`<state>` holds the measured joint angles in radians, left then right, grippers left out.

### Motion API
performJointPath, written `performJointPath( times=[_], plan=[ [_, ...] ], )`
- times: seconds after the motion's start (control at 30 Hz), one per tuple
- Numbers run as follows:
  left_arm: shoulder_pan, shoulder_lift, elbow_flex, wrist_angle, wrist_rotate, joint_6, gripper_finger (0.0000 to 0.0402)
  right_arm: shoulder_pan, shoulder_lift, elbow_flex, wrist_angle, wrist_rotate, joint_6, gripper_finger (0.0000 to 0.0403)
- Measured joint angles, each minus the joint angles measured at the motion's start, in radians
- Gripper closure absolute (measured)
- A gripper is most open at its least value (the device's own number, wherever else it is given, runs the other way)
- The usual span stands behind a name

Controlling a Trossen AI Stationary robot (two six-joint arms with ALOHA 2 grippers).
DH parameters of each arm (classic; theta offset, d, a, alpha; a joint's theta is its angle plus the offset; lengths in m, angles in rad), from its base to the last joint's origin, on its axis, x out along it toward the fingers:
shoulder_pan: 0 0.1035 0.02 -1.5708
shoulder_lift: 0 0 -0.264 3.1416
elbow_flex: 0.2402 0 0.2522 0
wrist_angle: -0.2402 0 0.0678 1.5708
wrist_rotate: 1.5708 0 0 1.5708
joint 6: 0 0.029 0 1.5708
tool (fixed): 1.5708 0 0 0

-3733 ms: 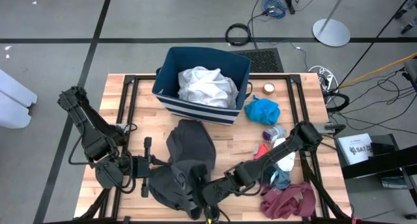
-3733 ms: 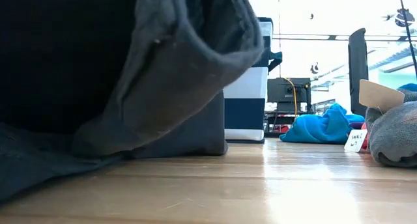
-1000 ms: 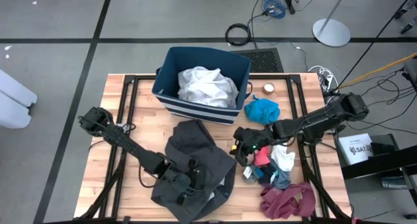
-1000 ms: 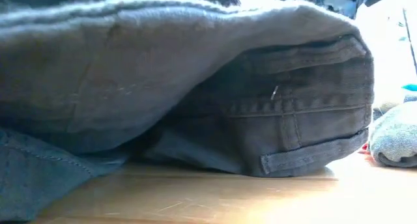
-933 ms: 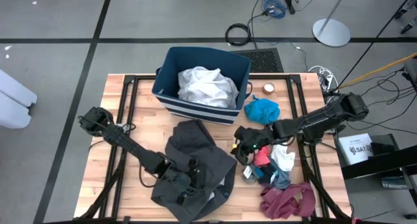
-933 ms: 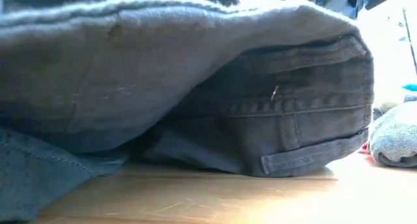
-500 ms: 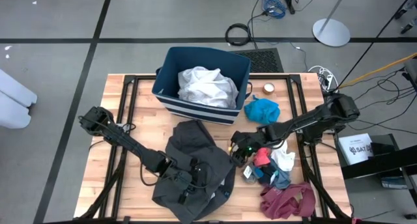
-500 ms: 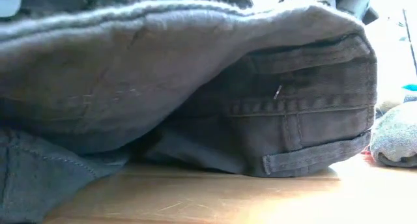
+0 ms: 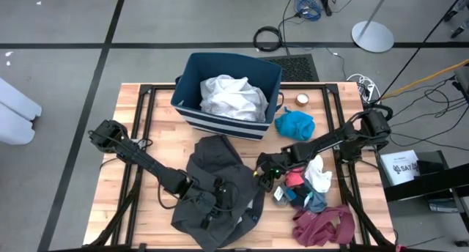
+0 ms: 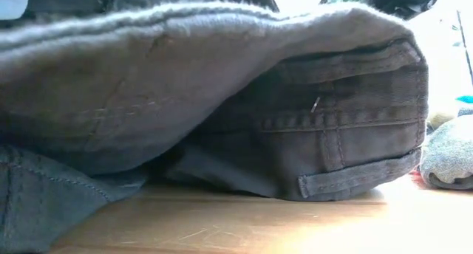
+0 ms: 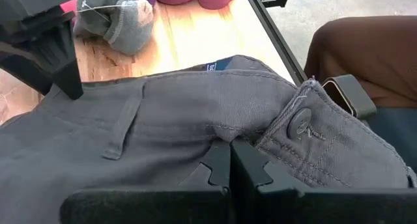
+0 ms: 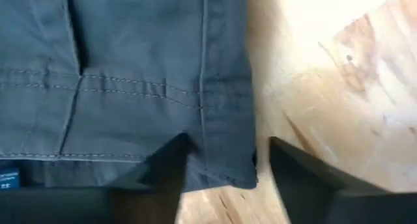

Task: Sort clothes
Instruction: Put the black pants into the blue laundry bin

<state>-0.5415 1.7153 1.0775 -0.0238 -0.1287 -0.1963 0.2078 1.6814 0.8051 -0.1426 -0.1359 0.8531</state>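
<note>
Dark grey garment lies crumpled on the near-centre of the wooden table; waistband seams and a button show in the left wrist view, so probably trousers. Left gripper sits on top of it, fingers clenched on a fold of the grey cloth near the button.

Right gripper is at the garment's right edge, fingers spread and straddling a hem corner; hard to say whether they touch the cloth, nothing held.

Around:
- Dark blue bin at the far side of the table, white garment inside.
- Bright blue top just right of the bin, roll of tape behind it.
- Small heap right of the right gripper: red piece, white piece, grey-blue socks.
- Maroon top at the near right corner.

Low view is almost fully blocked by the grey garment; only a grey sock shows at its right edge.
</note>
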Motion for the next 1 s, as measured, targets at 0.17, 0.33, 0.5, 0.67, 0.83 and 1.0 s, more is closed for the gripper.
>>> performJointPath(
  times=[0.17, 0.33, 0.5, 0.67, 0.83, 1.0],
  plan=[
    [0.011, 0.010, 0.001, 0.028, 0.002, -0.005, 0.0402, 0.001, -0.014, 0.004, 0.006, -0.002, -0.032, 0.0365],
    [0.023, 0.032, 0.001, 0.048, -0.002, -0.003, 0.0396, 0.003, -0.054, 0.053, 0.006, -0.035, -0.035, 0.0391],
    [0.031, 0.028, 0.001, 0.042, -0.007, 0.062, 0.0357, 0.014, -0.133, 0.145, 0.000, -0.042, -0.078, 0.0397],
    [0.021, 0.006, 0.001, 0.031, -0.009, 0.101, 0.0304, 0.051, -0.234, 0.254, -0.024, 0.043, -0.174, 0.0399],
    [0.017, -0.067, 0.001, 0.020, -0.011, 0.073, 0.0261, 0.110, -0.326, 0.361, -0.039, 0.204, -0.282, 0.0401],
    [-0.012, -0.185, 0.002, 0.022, -0.018, 0.081, 0.0250, 0.157, -0.392, 0.450, -0.039, 0.397, -0.370, 0.0402]
  ],
)
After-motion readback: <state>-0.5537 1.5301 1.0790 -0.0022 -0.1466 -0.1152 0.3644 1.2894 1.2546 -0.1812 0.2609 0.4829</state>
